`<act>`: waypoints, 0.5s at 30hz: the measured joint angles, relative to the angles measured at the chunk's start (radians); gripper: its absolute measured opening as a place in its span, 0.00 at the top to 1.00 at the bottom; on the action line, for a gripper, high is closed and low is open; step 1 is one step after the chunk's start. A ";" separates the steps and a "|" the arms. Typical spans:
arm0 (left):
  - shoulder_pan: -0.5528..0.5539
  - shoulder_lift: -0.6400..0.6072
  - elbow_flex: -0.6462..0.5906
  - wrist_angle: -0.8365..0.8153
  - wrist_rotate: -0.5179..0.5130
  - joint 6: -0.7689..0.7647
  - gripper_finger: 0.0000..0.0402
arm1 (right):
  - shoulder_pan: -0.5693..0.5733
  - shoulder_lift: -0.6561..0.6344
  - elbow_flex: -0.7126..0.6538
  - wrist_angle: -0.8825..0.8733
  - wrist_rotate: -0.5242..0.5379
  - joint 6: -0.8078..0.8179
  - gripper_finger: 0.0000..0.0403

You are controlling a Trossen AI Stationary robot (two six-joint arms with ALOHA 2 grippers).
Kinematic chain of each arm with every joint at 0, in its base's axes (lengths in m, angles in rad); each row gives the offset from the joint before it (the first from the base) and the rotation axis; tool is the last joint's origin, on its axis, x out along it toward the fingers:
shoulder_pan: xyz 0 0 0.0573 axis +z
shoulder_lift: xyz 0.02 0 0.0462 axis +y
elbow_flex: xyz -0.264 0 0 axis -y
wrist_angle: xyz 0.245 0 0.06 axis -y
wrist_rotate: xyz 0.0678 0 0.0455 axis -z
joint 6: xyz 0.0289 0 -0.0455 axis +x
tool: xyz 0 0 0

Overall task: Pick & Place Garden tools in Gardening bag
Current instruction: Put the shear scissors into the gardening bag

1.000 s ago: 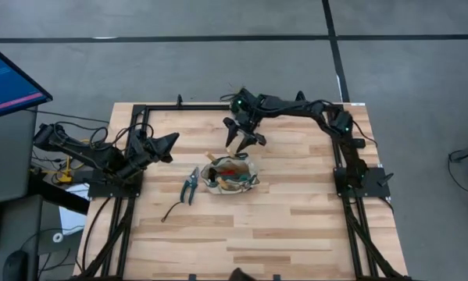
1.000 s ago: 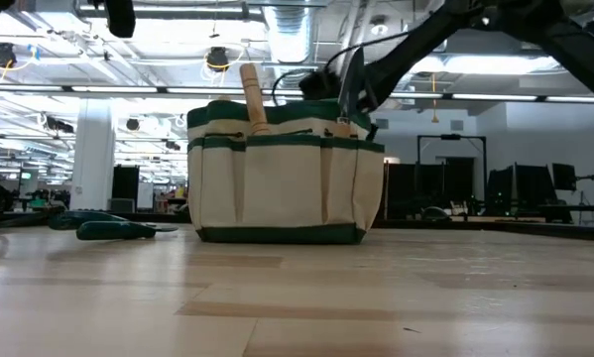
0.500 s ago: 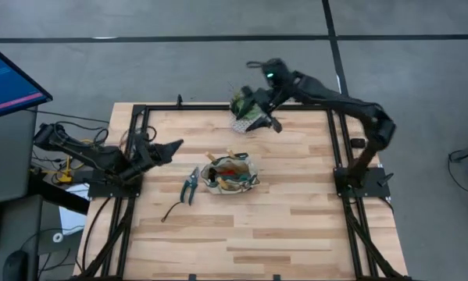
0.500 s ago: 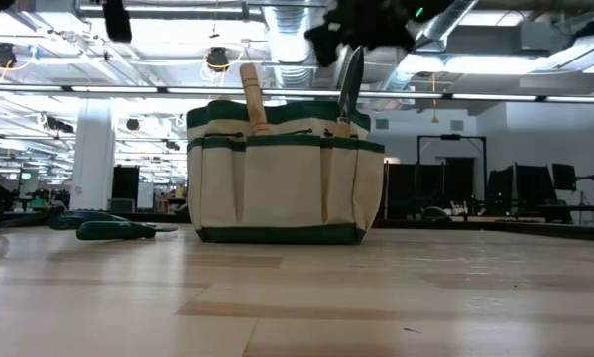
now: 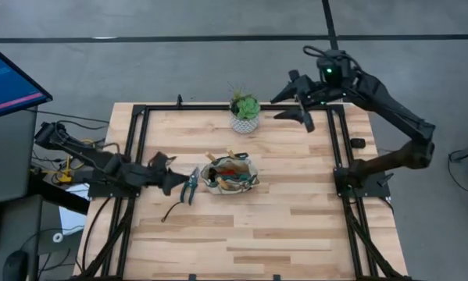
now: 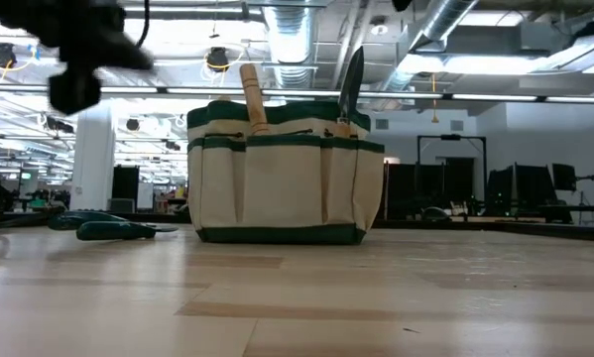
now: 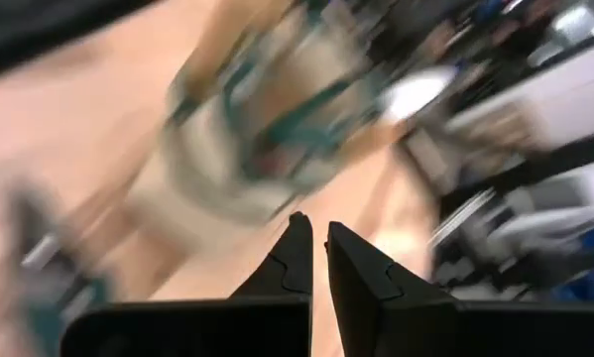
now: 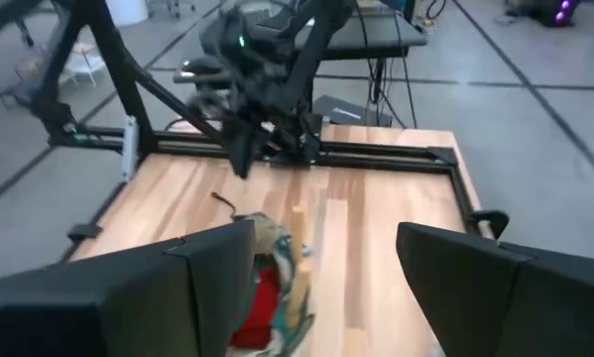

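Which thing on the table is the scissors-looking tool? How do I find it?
Find the tan gardening bag in the middle of the wooden table. The pruning shears lie flat just beside it, toward the left hand. They have two dark handles and a thin black curved strap.

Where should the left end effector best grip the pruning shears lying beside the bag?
Probably across the dark handles of the pruning shears, coming straight down. They lie flat on the table, apart from the gardening bag, with the left end effector alongside.

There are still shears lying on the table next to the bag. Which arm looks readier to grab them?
Probably the left. The left gripper sits just beside the pruning shears, fingers nearly shut. The right gripper is open, raised near the table's far edge, beyond the gardening bag.
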 joint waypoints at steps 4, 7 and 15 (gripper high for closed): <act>0.000 0.000 0.000 -0.269 0.102 -0.157 1.00 | 0.008 -0.028 0.000 -0.055 0.001 0.067 0.41; 0.000 0.000 0.000 -0.425 0.147 -0.333 1.00 | 0.020 -0.027 0.000 -0.101 0.007 0.096 0.41; 0.005 0.028 0.000 -0.563 0.204 -0.512 0.99 | 0.083 -0.016 0.000 -0.177 0.129 0.115 0.41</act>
